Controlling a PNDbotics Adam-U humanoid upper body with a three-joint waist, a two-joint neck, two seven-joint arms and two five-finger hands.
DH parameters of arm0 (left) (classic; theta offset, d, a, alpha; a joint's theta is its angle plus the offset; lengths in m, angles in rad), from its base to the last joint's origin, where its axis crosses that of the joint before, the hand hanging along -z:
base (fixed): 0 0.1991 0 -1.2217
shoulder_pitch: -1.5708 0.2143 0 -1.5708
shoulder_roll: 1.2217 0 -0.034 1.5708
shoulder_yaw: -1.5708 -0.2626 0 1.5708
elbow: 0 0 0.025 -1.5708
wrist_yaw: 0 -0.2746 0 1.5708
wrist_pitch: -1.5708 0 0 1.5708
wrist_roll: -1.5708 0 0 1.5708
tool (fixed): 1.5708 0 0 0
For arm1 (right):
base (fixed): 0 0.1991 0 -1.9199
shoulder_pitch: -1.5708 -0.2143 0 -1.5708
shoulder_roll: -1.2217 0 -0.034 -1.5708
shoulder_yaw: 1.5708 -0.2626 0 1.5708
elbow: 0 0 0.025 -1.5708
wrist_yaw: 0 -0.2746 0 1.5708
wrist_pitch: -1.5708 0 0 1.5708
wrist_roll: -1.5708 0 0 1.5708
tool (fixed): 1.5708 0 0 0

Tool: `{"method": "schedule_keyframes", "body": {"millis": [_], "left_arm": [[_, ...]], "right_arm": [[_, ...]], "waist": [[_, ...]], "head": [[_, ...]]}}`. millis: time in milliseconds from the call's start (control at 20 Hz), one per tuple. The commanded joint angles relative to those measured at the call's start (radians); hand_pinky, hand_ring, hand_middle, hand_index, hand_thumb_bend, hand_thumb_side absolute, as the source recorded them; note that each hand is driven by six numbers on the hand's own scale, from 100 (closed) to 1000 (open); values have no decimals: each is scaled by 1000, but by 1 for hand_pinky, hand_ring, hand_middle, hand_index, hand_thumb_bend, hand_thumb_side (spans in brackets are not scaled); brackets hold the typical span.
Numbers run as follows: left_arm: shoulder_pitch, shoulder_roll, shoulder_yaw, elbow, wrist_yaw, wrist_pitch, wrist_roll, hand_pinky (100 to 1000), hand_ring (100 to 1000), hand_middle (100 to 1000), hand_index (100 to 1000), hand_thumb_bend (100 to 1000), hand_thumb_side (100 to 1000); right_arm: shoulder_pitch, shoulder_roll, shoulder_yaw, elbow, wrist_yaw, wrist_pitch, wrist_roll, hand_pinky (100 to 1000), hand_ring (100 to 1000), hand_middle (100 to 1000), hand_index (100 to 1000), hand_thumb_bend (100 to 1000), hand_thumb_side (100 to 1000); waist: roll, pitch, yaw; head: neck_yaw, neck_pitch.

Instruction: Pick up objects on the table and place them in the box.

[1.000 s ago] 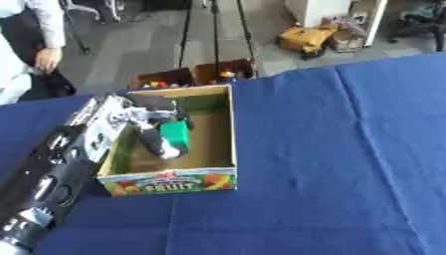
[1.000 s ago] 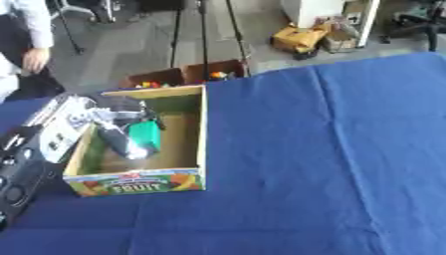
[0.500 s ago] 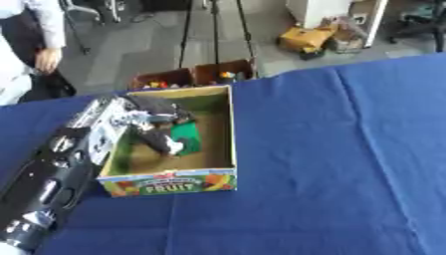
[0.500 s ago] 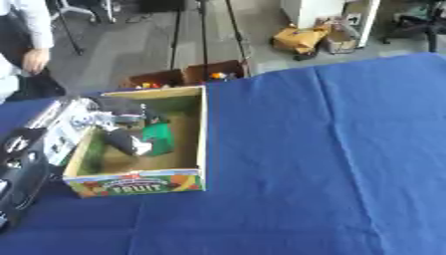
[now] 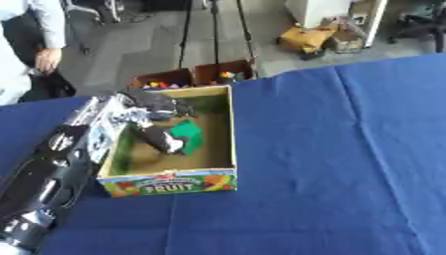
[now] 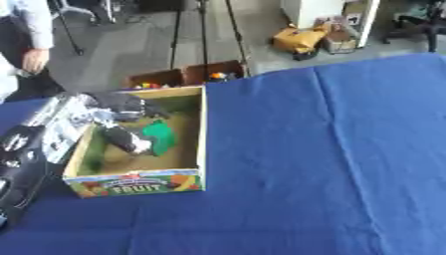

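Left arm (image 5: 52, 169): black with silver joints, entering from the lower left corner and running up along the box's left wall.

Left hand (image 5: 153, 102): black, reaching over the box's far left corner. Its fingers curve down inside the box beside the green item; whether they grip anything cannot be told.

Open cardboard box (image 5: 225, 129): tan walls, front panel printed with coloured fruit pictures and the word "FRUIT". It stands on the left half of the blue cloth-covered tabletop (image 5: 348, 164), its far wall near the tabletop's far edge.

Contents of the box: a green object with a thick, cube-like shape (image 5: 186, 135), lying on the box floor near the middle, towards the right wall. A dark finger of the left hand, with a white patch (image 5: 161, 140), is at its left side. The rest of the box floor shows bare brown cardboard.

Beyond the tabletop's far edge: two small brown cardboard crates (image 5: 193, 77) on the floor, side by side, holding small coloured items too small to identify.

Right hand: not visible in either view.
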Motion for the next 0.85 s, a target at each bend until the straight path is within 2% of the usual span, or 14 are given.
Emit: {"method": "schedule_keyframes", "body": {"millis": [50,500,700,850], "left_arm": [[-34,30,33,-86,46,-51,-7,678,837,895,1000,100,583],[-5,120,135,-318,188,-75,132,581,764,829,991,100,507],[49,122,204,-419,251,-40,195,529,720,796,988,100,569],[103,89,250,-490,294,-7,238,504,698,783,995,100,683]], "right_arm": [[-13,-11,-1,-20,-3,0,-7,734,761,524,726,100,666],[-9,-17,-8,-20,10,1,-24,731,760,526,726,100,673],[-12,-18,-13,-20,17,-1,-38,729,758,529,726,100,680],[-14,-18,-17,-20,23,-2,-49,728,758,530,726,100,678]], "waist": [[-9,-23,4],[-14,-31,32],[-22,-32,46],[-29,-30,58]], "head": [[-8,6],[-47,26],[-62,30],[-73,31]]}}
